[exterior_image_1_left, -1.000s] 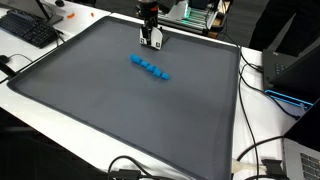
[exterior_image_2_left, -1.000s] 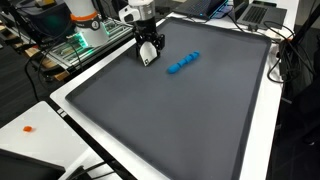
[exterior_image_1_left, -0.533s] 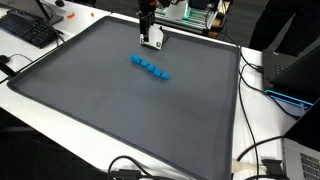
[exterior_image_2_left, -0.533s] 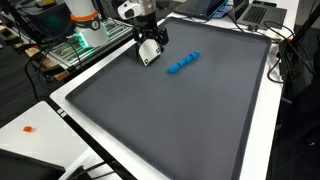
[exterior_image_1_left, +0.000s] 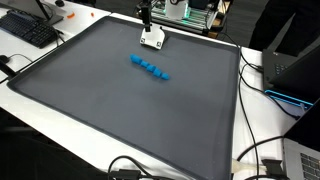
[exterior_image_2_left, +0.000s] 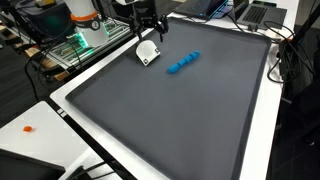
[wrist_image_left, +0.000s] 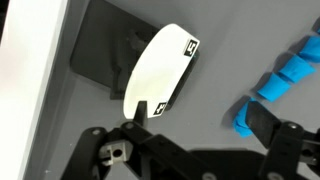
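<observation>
On the grey mat (exterior_image_1_left: 130, 110), my gripper (wrist_image_left: 190, 130) hangs spread wide and empty above the white marker card (wrist_image_left: 160, 72). The card lies near the mat's 12 o'clock edge, with the blue block row (exterior_image_1_left: 150, 68) at its 6 o'clock. I judge this a rise away after letting go of the card; picking up the card would call for a straight, centred descent.

The mat (exterior_image_1_left: 120, 110) lies on the bench (exterior_image_2_left: 40, 140). On the mat, near its far edge, lies a card (exterior_image_1_left: 152, 40). A row of blocks (exterior_image_1_left: 150, 67) lies apart from the card at its six o'clock. The hand (exterior_image_1_left: 146, 10) hangs over the card at its twelve o'clock. A keyboard (exterior_image_1_left: 28, 28) sits off the mat at the card's nine o'clock. In the wrist view the blocks (wrist_image_left: 285, 80) lie at the card's (wrist_image_left: 160, 72) three o'clock.
</observation>
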